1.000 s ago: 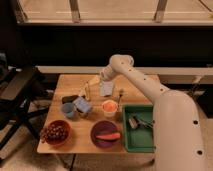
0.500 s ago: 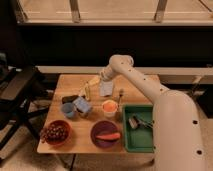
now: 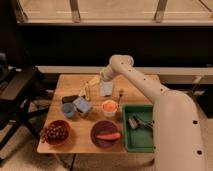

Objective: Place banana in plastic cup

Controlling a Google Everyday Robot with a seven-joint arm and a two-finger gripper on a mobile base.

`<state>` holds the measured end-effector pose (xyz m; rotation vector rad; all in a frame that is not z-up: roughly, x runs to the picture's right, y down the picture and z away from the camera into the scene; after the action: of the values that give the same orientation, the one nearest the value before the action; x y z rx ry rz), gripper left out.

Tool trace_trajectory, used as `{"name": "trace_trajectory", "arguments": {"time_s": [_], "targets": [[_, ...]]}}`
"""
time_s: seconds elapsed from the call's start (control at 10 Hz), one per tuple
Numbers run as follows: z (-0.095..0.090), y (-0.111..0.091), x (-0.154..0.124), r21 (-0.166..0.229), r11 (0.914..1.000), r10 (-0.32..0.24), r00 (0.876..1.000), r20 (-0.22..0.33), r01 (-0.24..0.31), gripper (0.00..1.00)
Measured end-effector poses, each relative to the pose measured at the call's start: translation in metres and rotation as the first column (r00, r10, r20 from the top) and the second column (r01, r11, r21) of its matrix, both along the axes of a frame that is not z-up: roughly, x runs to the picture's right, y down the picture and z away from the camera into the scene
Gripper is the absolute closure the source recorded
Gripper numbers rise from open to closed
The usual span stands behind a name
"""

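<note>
Nearest, the plastic cup [image 3: 68, 110] is sitting just beside a light-blue block [image 3: 82, 105]; farther back, the gripper [image 3: 96, 81] is hovering at the banana [image 3: 88, 89], its grasp impossible to tell. A shallow hold is probably risking a drop short of the cup.

The white arm [image 3: 145, 86] is standing sharply bent, its elbow [image 3: 120, 62] sitting up and to the right of the gripper [image 3: 94, 81], which is hanging low, pointing down and leftward

No legible txt or labels.
</note>
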<state>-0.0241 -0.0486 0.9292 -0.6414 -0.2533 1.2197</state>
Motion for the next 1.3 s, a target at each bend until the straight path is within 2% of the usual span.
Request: {"name": "trace_trajectory", "arguments": {"time_s": [0.8,1.1,1.3], "targets": [[0.001,0.000,0.001,-0.004,1.0000,0.003,1.000,-0.002,-0.003,0.20],[0.018,0.007,-0.015,-0.027,0.9996,-0.002,1.000,-0.001,0.002,0.20],[0.036,0.014,-0.045,-0.042,0.9991,0.001,1.000,0.026,0.000,0.20]]}}
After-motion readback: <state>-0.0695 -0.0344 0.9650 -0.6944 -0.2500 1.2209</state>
